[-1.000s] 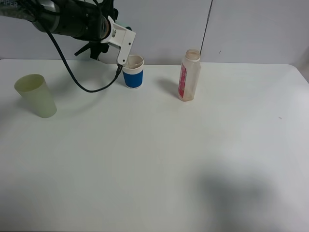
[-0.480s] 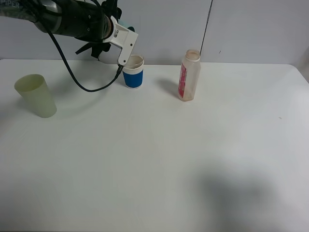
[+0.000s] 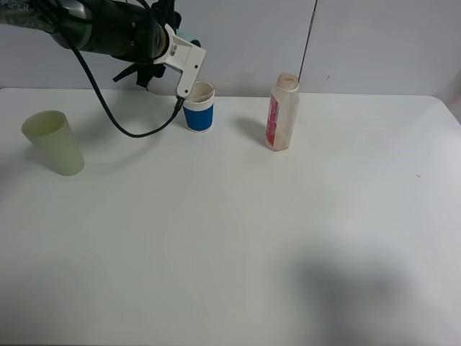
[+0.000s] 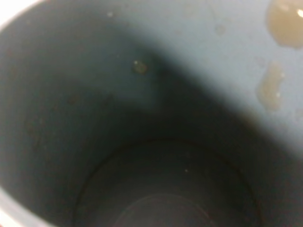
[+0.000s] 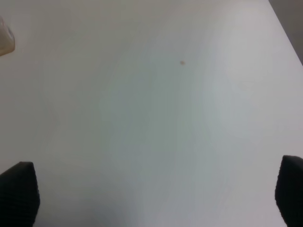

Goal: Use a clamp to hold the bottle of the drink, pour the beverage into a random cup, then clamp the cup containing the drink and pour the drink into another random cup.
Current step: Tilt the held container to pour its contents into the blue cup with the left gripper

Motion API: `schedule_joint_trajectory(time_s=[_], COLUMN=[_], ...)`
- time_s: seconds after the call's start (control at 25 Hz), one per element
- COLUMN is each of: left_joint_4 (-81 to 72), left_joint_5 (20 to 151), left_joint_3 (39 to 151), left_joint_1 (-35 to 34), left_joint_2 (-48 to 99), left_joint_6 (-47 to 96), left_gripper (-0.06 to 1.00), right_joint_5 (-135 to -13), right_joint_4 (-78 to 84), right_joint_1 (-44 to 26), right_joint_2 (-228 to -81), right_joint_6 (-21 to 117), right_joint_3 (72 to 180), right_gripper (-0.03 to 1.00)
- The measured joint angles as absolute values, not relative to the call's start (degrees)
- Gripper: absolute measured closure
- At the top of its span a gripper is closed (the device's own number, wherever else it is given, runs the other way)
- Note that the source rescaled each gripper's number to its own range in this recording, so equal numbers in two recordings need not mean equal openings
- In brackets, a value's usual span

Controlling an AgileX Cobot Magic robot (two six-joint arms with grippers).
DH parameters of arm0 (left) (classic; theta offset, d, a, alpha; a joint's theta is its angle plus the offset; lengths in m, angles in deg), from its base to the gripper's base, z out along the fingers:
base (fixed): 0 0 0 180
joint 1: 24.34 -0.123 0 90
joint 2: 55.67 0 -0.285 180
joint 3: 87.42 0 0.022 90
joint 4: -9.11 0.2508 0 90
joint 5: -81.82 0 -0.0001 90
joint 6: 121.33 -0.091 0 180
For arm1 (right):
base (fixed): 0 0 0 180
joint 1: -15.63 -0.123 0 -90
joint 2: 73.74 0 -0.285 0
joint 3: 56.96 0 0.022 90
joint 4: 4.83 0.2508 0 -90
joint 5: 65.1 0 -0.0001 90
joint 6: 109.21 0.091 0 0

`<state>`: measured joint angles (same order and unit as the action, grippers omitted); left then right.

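- Between the left clamp's [image 3: 184,72] closed jaws sits the teal cup [image 4: 94,142], tipped over the white cup [image 3: 199,107]; only a sliver of teal shows behind the jaw plates in the high view.
- Inside the teal cup, brownish drops [image 4: 284,23] cling to the wall.
- Just under the clamp, the white cup's contents cannot be made out.
- Well off to the clamp's side stands the bottle [image 3: 282,112], upright, uncapped.
- Opposite, a yellow-green cup [image 3: 54,142] stands alone.
- Right clamp [image 5: 151,198]: jaws spread wide over bare table [image 5: 151,118], holding nothing.
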<state>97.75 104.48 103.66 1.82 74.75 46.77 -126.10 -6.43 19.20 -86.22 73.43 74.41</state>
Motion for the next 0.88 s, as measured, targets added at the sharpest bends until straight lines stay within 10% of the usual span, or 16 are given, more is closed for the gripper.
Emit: schedule_joint_trajectory(time_s=[0.88], left_joint_4=[76.2], left_joint_5=[105.7], left_joint_3=[103.7], left_joint_1=[-1.1], left_joint_2=[72.0], left_joint_6=[47.9], left_gripper=[0.94], right_joint_5=[-126.1], right_joint_4=[-6.4], right_joint_1=[19.2], right_joint_2=[-86.2], right_joint_6=[73.4], right_joint_3=[74.4], right_gripper=[-0.03])
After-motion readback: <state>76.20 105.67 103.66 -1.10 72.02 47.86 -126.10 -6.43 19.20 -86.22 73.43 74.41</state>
